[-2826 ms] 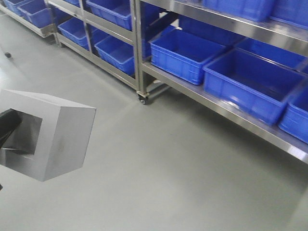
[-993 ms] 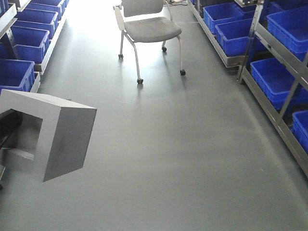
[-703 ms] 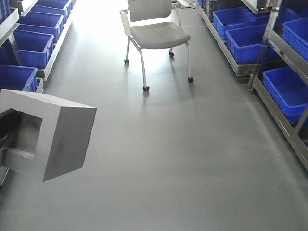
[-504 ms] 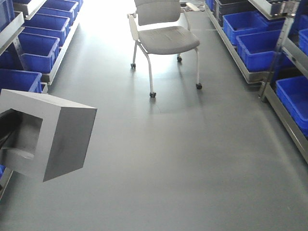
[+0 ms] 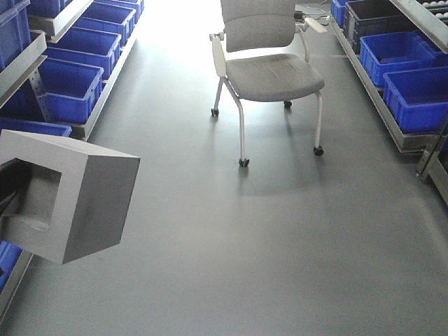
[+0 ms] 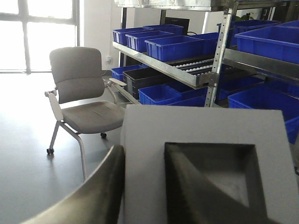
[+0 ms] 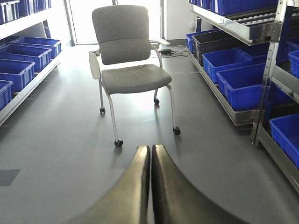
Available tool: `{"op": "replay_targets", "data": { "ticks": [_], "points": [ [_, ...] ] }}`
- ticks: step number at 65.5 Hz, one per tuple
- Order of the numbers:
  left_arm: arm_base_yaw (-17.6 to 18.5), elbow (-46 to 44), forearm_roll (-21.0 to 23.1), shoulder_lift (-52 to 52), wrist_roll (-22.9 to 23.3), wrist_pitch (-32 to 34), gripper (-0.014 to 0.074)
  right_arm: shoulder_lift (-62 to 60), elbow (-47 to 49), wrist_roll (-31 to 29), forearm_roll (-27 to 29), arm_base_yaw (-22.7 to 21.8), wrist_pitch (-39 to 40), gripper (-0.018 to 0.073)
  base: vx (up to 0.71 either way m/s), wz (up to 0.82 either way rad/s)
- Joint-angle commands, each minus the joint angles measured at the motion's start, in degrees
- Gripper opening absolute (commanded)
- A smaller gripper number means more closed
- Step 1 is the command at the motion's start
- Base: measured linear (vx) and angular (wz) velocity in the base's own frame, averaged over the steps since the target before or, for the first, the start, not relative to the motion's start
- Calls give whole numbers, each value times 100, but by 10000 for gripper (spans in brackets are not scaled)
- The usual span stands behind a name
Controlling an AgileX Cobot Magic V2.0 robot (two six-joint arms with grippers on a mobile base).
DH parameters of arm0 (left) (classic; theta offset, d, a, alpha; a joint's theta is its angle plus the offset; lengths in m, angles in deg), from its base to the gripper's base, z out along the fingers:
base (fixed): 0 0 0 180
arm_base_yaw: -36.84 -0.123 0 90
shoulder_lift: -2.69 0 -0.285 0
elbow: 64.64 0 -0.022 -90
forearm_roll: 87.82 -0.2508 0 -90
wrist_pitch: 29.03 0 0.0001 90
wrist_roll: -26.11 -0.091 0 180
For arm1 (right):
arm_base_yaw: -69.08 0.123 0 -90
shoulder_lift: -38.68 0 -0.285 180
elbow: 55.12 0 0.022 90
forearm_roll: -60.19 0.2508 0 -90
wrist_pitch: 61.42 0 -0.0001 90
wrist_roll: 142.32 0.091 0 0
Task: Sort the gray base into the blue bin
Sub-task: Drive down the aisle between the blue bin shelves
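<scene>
The gray base [image 5: 91, 199] hangs at the left of the front view, well above the floor, its square recess facing left. In the left wrist view the gray base [image 6: 205, 128] fills the lower right. My left gripper [image 6: 145, 158] is shut on its wall, one finger [image 6: 110, 186] outside and the other inside the recess. My right gripper [image 7: 150, 151] is shut with nothing in it, fingers pressed together over the bare floor. Blue bins [image 5: 70, 87] line the low shelves on the left, and more blue bins [image 5: 416, 91] sit on the right racks.
A gray wheeled chair [image 5: 269, 66] stands in the aisle ahead, also in the right wrist view [image 7: 131, 70]. Metal racks run along both sides. A black bin [image 5: 378, 14] sits among the blue ones at the far right. Gray floor [image 5: 280, 245] lies between the racks.
The view has swung from a rack of blue bins to the aisle, then advanced: the chair is now nearer and larger. The gray base stays in my left gripper.
</scene>
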Motion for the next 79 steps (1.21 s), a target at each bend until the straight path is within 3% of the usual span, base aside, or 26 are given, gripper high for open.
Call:
{"op": "replay_targets", "data": {
  "ticks": [1, 44, 79],
  "points": [
    [-1, -179, 66, -18, 39, 624, -6, -10, 19, -35, -33, 3, 427, -5, 43, 2],
    [-1, -179, 66, -18, 39, 624, -6, -10, 19, -35, -33, -2, 427, -5, 40, 3],
    [-1, -179, 66, -18, 39, 624, -6, -10, 19, -35, -33, -2, 427, -5, 35, 54]
  ]
}}
